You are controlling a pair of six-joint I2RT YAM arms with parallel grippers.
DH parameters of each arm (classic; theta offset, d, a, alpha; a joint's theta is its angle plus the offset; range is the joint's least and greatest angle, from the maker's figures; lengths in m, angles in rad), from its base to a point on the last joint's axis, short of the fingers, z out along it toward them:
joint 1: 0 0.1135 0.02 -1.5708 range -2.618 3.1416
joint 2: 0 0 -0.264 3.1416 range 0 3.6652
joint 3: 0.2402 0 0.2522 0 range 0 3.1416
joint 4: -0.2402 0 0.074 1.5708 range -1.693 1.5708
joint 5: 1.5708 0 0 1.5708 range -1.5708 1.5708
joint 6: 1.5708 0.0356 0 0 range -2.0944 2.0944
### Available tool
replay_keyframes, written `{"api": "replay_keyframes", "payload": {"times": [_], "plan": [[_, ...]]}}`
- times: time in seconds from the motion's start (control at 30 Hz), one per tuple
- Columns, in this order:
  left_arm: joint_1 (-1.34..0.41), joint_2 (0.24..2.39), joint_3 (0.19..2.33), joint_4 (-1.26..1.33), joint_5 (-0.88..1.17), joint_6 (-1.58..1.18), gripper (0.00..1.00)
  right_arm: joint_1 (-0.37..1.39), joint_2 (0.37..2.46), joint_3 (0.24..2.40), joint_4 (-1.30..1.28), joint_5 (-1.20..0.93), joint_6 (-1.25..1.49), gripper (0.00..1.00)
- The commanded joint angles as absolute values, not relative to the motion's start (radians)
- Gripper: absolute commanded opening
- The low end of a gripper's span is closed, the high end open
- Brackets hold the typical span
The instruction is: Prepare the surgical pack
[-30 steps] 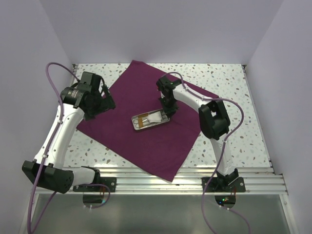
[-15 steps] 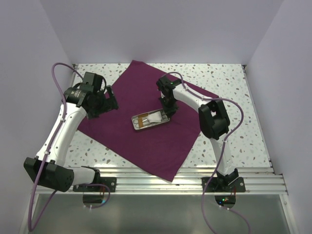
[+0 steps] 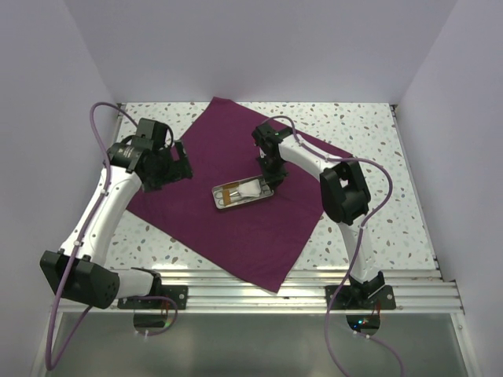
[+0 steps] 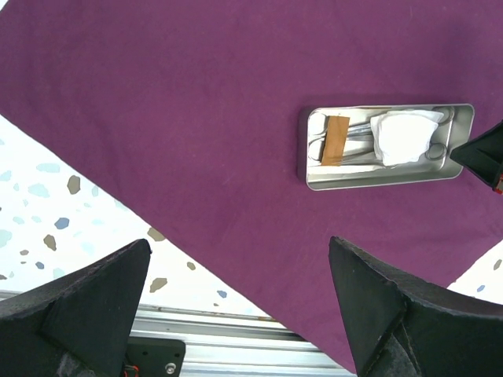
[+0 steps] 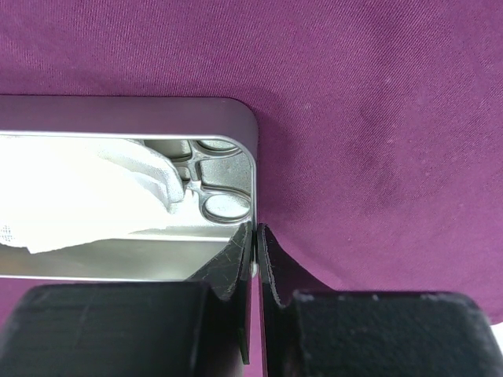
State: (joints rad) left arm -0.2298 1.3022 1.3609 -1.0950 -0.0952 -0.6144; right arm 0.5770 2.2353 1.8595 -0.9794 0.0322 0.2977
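Speckled terrazzo table [image 3: 354,126] under a spread plum-purple cloth [image 3: 236,228]

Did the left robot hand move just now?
Yes. The left gripper slid a little rightward over the purple cloth, toward the metal tray, which stayed put.

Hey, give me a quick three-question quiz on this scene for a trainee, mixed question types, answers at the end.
1. True or false: the metal tray lies off the purple cloth.
2. What is the right gripper shut on? A: the tray's end wall. B: a cloth corner. C: nothing.
3. Fill in: the left gripper hovers over the cloth with its jaws ____.
Key: 1 false, the tray rests on the cloth. 2 A. 3 open.
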Motion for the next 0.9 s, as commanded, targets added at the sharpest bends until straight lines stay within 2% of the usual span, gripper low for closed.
{"api": "replay_keyframes", "payload": {"times": [0.0, 0.63, 0.77, 0.8, 0.83, 0.87], "plan": [[-0.225, 1.31, 1.365, -1.049, -0.086, -0.569, 0.99, 0.572, 2.252, 1.887, -1.003, 0.034, 0.324, 0.02], [-0.215, 1.333, 1.39, -1.052, -0.074, -0.529, 0.99, 0.574, 2.26, 1.89, -1.012, 0.046, 0.333, 0.08], [-0.213, 1.335, 1.397, -1.051, -0.069, -0.532, 0.99, 0.574, 2.243, 1.89, -1.017, 0.06, 0.331, 0.37], [-0.213, 1.335, 1.399, -1.052, -0.069, -0.532, 0.99, 0.572, 2.226, 1.887, -1.019, 0.073, 0.33, 0.42], [-0.213, 1.336, 1.401, -1.052, -0.069, -0.534, 0.99, 0.574, 2.215, 1.888, -1.023, 0.078, 0.328, 0.52], [-0.212, 1.336, 1.404, -1.051, -0.069, -0.535, 0.99, 0.574, 2.204, 1.887, -1.031, 0.086, 0.322, 0.57]]}}
